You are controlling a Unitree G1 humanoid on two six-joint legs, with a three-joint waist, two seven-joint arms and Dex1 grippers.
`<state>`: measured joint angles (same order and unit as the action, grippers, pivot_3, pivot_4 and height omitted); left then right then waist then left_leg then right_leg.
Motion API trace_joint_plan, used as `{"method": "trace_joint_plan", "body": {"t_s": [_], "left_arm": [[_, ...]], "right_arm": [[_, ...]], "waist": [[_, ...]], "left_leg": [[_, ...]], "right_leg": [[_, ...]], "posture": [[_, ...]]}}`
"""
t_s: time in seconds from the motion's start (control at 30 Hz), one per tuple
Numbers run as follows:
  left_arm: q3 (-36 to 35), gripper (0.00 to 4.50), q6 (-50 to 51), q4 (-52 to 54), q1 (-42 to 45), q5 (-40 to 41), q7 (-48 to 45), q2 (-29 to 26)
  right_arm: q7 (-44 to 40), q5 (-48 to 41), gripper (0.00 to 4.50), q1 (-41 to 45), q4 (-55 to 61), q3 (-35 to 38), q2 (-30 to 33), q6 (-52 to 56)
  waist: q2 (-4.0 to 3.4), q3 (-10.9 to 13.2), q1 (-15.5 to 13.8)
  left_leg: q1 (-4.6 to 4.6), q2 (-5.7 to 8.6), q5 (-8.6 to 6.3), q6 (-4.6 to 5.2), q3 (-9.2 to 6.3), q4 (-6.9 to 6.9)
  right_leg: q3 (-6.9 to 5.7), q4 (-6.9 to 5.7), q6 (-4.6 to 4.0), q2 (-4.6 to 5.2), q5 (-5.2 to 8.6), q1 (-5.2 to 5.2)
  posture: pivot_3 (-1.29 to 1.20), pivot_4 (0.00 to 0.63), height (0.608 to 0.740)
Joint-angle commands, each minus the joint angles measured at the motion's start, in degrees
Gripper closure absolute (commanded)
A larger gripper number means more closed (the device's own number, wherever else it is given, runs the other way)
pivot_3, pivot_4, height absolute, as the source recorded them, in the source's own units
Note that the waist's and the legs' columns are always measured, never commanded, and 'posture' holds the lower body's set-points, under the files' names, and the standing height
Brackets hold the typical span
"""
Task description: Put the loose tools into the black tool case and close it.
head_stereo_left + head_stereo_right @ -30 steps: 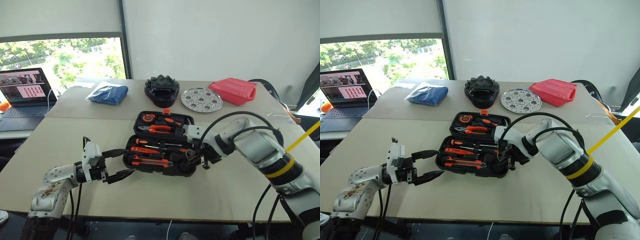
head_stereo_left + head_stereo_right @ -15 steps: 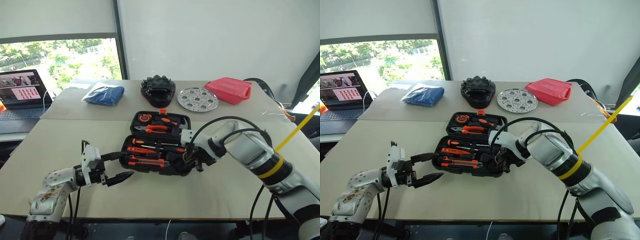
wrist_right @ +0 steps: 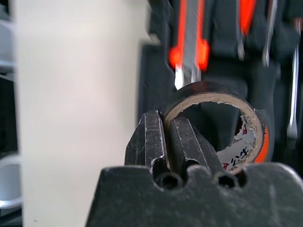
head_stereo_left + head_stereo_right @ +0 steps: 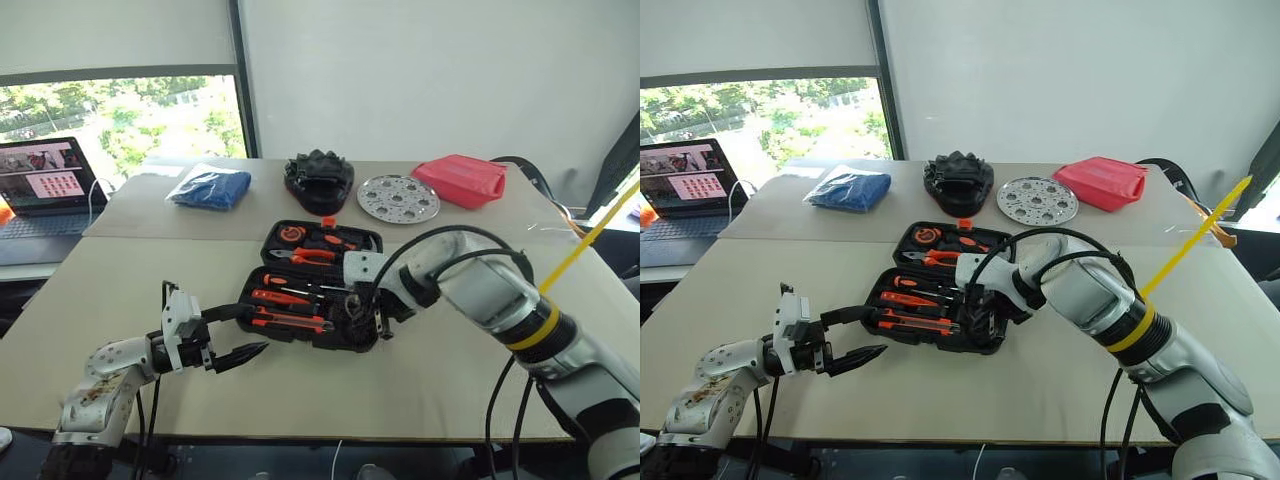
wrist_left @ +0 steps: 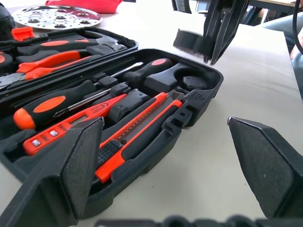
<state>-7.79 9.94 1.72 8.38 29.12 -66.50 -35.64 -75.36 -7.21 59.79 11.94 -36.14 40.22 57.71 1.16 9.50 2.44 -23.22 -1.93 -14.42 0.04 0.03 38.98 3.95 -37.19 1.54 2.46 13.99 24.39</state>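
On the near beige table [image 4: 120, 270], black tool case [image 4: 330, 245] lying open, lid half toward the far side with an orange latch [image 4: 328, 221] at its far edge, tray half toward the robot. Seated in the tray's moulded recesses: two orange-and-black screwdrivers [image 5: 71, 97], a slim orange pen-like tool [image 5: 71, 126] and a black-orange utility knife [image 5: 137, 135], side by side. Pliers [image 4: 305, 256] with orange grips and an orange tape measure [image 4: 291, 235] stowed in the lid.

Above the tray's right end, right gripper [image 3: 164, 137] angled steeply down, fingers pinched nearly together on the wall of a small roll of black tape [image 3: 215, 120], one finger inside the ring and one outside; roll held clear above the case, cardboard core showing. Same roll [image 5: 191, 41] seen from the left wrist view hanging from the black fingertips over the round recess [image 5: 193, 82] at the tray's corner, not touching it.

Just off the tray's left end, left gripper [image 4: 235, 330] level over the table and pointing toward the case, fingers [image 5: 80, 161] spread wide, holding nothing, apart from the case.

On the far table: dark blue plastic-wrapped bundle [image 4: 211, 188], black lumpy object [image 4: 319, 180], perforated silver disc [image 4: 398, 198], red pouch [image 4: 460, 180]. Off to the left, open laptop [image 4: 42, 190].
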Motion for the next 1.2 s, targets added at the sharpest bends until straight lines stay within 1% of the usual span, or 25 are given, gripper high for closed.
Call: {"method": "trace_joint_plan", "body": {"t_s": [0.03, 0.4, 0.67, 0.8, 0.83, 0.87, 0.9, 0.97, 1.03, 1.1, 1.2], "left_arm": [[-0.56, 0.0, -1.5, 1.06, 0.2, -0.07, -0.42, -0.67], [-0.65, 0.0, -1.47, 0.93, 0.52, -0.3, -0.77, -1.18], [-0.51, 0.0, -2.59, 0.69, 0.77, -0.83, -0.11, -0.63], [-0.61, 0.0, -3.13, 0.69, 0.44, -0.92, 0.02, -0.54], [-0.69, 0.0, -3.23, 0.73, 0.26, -0.9, 0.07, -0.54], [-0.74, 0.0, -3.3, 0.75, 0.16, -0.87, 0.11, -0.55], [-0.82, 0.0, -3.43, 0.71, 0.01, -0.87, 0.11, -0.59], [-0.99, 0.0, -3.66, 0.67, -0.28, -0.81, 0.18, -0.66], [-1.18, 0.0, -3.74, 0.7, -0.48, -0.73, 0.29, -0.73], [-1.45, 0.0, -3.79, 0.46, -0.55, -0.68, 0.37, -0.85], [-1.87, 0.0, -3.82, -0.58, -0.2, -0.65, 0.45, -1.02]], "right_arm": [[-0.35, -0.97, 4.47, 0.54, 1.48, 0.3, 0.41, 0.6], [0.99, 2.15, 4.47, -1.06, -5.2, -4.64, 1.14, -2.25], [-0.86, 4.04, 4.47, -1.12, -9.14, -7.69, 0.42, -4.16], [-1.2, 5.57, 4.47, -0.74, -11.81, -7.88, -0.16, -6.34], [-1.12, 5.61, 4.1, -0.71, -12.09, -7.34, -0.42, -6.78], [-1.1, 5.63, 4.1, -0.7, -12.26, -6.92, -0.62, -7.06], [-0.66, 5.05, 3.85, -0.75, -11.83, -5.66, -1.05, -6.91], [-1.65, 3.84, 3.27, -0.59, -9.92, -3.88, -0.4, -7.11], [-3.22, 2.7, 2.6, -0.54, -7.84, -2.41, 1.09, -6.85], [-4.7, 0.41, 1.95, -0.83, -6.2, 0.56, 2.71, -6.37], [-6.29, -2.92, 1.95, -1.67, -5.58, 5.92, 5.34, -6.71]], "waist": [[0.0, 0.0, -0.19], [0.0, 0.0, -0.13], [0.0, 0.0, -0.14], [0.02, -0.01, -0.36], [0.02, -0.01, -0.36], [0.02, -0.01, -0.34], [0.02, -0.01, -0.31], [0.02, -0.01, -0.26], [0.02, -0.01, -0.25], [0.02, -0.01, -0.33], [0.02, -0.01, -0.35]], "left_leg": [[0.0, 0.0, 0.0, 0.0, 0.0, 0.0], [-0.01, 0.02, 0.0, 0.0, 0.01, 0.0], [-0.01, 0.02, 0.0, 0.0, 0.01, 0.0], [0.01, 0.04, 0.0, 0.0, 0.01, 0.01], [0.02, 0.04, 0.0, 0.0, 0.01, 0.01], [0.03, 0.04, 0.0, 0.0, 0.01, 0.01], [0.04, 0.03, 0.0, 0.0, 0.01, 0.02], [0.04, 0.03, 0.0, 0.0, 0.01, 0.01], [0.02, 0.03, 0.0, 0.0, 0.01, 0.01], [-0.01, 0.03, 0.0, 0.0, 0.0, -0.01], [-0.05, 0.02, -0.01, 0.01, -0.01, -0.02]], "right_leg": [[-0.01, 0.0, 0.0, 0.01, 0.0, -0.01], [-0.01, 0.01, 0.0, 0.01, 0.0, 0.0], [-0.01, 0.01, 0.0, 0.02, 0.0, -0.01], [-0.01, 0.02, 0.01, 0.03, 0.0, -0.05], [-0.01, 0.03, 0.01, 0.03, 0.0, -0.06], [-0.01, 0.03, 0.01, 0.03, 0.0, -0.07], [-0.01, 0.03, 0.01, 0.02, 0.0, -0.07], [-0.01, 0.01, 0.01, 0.02, 0.0, -0.07], [-0.01, 0.0, 0.01, 0.02, 0.0, -0.03], [-0.02, 0.0, 0.01, 0.02, 0.0, 0.0], [-0.02, 0.04, 0.01, 0.02, 0.0, 0.01]], "posture": [[0.0, 0.15, 0.74], [0.0, 0.15, 0.74], [0.0, 0.15, 0.74], [0.0, 0.15, 0.74], [0.0, 0.15, 0.74], [0.0, 0.15, 0.74], [0.0, 0.15, 0.74], [0.0, 0.15, 0.74], [0.0, 0.15, 0.74], [0.0, 0.15, 0.74], [0.0, 0.15, 0.74]]}}
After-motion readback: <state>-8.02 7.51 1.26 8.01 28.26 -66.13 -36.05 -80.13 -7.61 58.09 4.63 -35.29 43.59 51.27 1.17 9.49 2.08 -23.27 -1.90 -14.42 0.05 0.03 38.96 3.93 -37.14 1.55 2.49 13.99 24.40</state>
